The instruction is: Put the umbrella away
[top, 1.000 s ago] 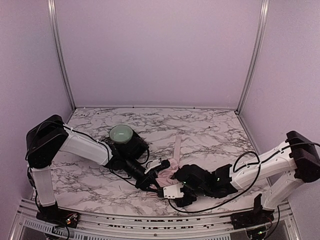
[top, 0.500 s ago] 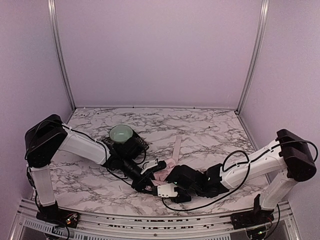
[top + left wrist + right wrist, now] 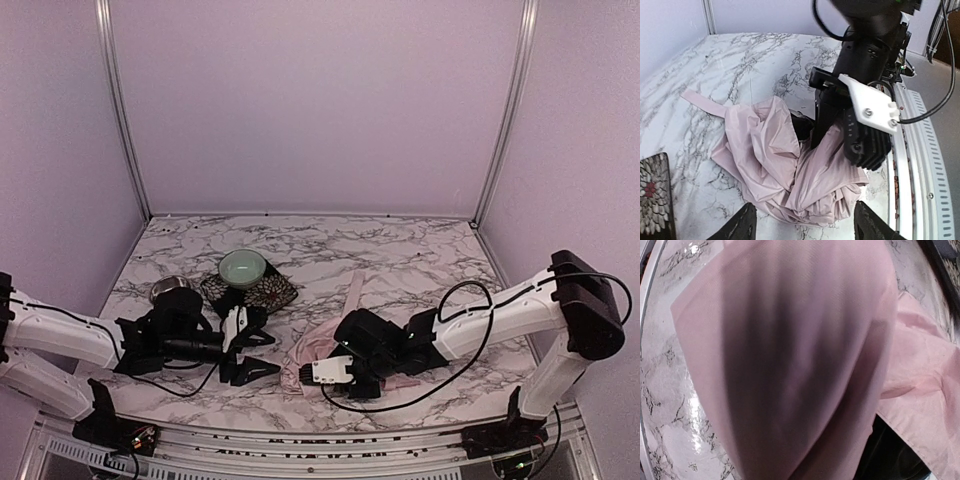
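- Left fingers stand apart with nothing between them, low over the bench. They sit just left of the umbrella and face it, well placed to gather loose folds.
- Right fingers dig into the heap's right side with a fold of pink cloth between them. I cannot tell whether they pinch it tight; they probably steady the heap.
- Crumpled and not yet rolled, the umbrella lies at the near middle of the bench, right of the floral mat, with one pink strip trailing far.
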`<state>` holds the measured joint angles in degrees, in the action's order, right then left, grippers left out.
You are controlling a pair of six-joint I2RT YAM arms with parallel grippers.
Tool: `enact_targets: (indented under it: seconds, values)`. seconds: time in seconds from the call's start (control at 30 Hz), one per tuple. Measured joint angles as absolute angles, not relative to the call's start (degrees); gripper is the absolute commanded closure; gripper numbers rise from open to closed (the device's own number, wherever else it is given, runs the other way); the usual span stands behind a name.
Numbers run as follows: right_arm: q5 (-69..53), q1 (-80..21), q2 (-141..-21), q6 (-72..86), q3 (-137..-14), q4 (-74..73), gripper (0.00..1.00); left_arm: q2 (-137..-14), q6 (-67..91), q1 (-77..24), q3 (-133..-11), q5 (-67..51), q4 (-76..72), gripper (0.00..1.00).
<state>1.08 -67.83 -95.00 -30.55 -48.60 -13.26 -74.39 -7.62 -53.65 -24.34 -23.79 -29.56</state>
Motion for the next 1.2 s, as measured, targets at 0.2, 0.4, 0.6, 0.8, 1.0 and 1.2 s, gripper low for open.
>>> enact_targets:
  seconds: [0.2,0.4,0.6,0.8,1.0,1.2]
  values:
    - [-10.35,-63.51,-99.18,-29.5,-54.65,-19.0,0.86,-66.26,-21.45,-67.55,-18.72,-10.15,-33.43,0.52]
    - [-21.15,-59.64,-104.01,-28.12,-60.69,-24.1,0.9,-67.26,-36.12,-77.8,-18.33,1.69,-33.74,0.21]
    - [-31.57,-55.59,-108.12,-27.42,-64.88,-28.69,0.92,-77.52,-46.11,-81.76,-22.37,10.94,-33.47,0.09]
    - [-38.87,-55.27,-111.77,-27.83,-67.66,-32.08,0.92,-84.2,-49.56,-81.58,-26.98,14.63,-33.21,0.08]
    - [-42.41,-55.27,-112.9,-28.38,-68.69,-34.04,0.93,-88.58,-49.01,-78.3,-28.62,16.49,-32.05,0.1]
    - [-43.66,-55.11,-114.02,-29.04,-70.22,-36.27,0.9,-92.6,-46.41,-76.6,-30.3,18.11,-30.63,0.23]
